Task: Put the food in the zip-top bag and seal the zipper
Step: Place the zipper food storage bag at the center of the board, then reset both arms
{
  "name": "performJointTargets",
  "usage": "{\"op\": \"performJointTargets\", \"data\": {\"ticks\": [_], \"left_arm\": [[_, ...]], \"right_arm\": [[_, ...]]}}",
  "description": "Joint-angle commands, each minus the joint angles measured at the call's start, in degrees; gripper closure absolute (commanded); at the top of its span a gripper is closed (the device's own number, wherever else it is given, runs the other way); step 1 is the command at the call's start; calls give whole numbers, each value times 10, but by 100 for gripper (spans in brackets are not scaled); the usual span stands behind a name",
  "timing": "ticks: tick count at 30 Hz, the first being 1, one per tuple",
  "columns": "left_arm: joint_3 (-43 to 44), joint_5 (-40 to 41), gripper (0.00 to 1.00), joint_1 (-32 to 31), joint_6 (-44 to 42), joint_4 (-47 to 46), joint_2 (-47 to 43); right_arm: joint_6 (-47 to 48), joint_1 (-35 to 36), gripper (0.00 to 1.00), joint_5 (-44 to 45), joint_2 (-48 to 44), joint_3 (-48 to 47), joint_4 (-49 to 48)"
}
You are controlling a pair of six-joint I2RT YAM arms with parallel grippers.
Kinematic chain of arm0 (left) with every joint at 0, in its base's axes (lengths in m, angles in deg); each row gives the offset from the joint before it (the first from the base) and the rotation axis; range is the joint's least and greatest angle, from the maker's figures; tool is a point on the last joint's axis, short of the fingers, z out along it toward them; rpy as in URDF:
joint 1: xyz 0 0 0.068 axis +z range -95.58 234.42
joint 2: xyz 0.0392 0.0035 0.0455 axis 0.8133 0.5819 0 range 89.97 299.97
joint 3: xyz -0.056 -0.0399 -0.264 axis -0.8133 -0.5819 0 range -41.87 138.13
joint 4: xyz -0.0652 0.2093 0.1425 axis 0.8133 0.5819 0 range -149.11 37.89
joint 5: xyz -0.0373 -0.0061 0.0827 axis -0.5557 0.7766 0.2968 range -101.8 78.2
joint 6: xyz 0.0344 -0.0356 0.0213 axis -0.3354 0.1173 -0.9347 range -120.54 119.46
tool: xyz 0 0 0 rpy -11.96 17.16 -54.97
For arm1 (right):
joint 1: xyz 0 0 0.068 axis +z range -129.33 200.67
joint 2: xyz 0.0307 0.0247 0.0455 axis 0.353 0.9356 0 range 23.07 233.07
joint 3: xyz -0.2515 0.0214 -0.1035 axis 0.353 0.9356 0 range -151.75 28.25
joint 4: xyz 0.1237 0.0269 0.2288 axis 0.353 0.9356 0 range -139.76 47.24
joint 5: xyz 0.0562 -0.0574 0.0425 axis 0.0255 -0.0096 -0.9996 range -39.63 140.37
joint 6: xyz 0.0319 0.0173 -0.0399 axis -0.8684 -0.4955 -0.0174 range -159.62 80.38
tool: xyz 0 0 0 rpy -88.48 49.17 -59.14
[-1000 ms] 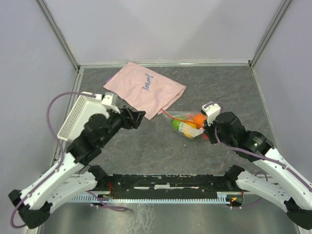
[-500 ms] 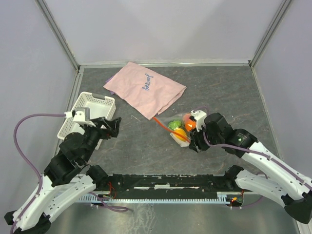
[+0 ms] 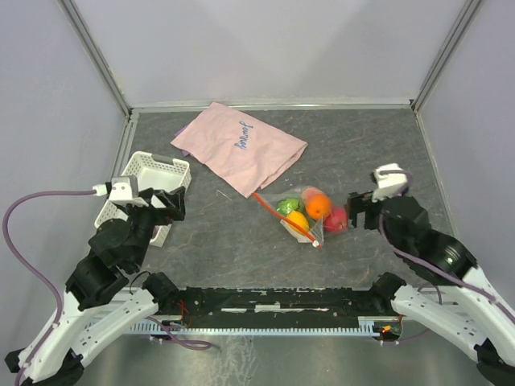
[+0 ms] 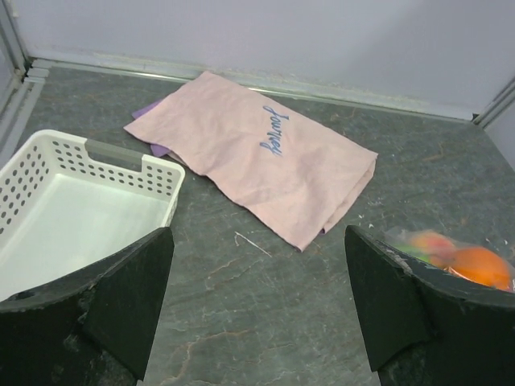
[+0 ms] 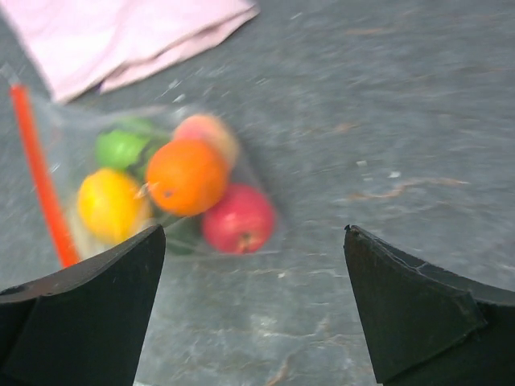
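The zip-top bag lies flat on the table mid-right, with nothing gripping it. Inside it I see the food: an orange fruit, a red one, a yellow one, a green one and a peach one. The zipper runs as a straight red-orange strip along the bag's left edge. My right gripper stands open just right of the bag, apart from it. My left gripper is open and empty, far left of the bag beside the basket.
A pink cloth with blue writing lies at the back centre, its corner near the bag. A white slotted basket stands at the left, under my left gripper's near side. Walls close the table on three sides.
My right gripper has opened, let go of the bag and drawn back to the right. The bag now lies flat. My left arm has pulled back toward the near left and opened a bit wider.
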Motion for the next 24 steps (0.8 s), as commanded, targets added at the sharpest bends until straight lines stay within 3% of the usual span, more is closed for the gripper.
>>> {"op": "performJointTargets", "data": {"ticks": [1, 3, 4, 12, 24], "left_arm": [[7, 47, 7, 1, -46, -50, -21], [-13, 55, 6, 2, -52, -74, -38], [-23, 57, 1, 2, -54, -84, -46], [-86, 78, 1, 16, -59, -118, -98], [-96, 68, 1, 42, -79, -126, -95]], "right_arm": [[2, -1, 1, 220, -86, -21, 5], [11, -1, 1, 251, -119, -18, 10], [18, -1, 1, 263, -134, -14, 9], [27, 0, 1, 323, -227, 53, -22], [42, 0, 1, 319, -239, 56, -32]]}}
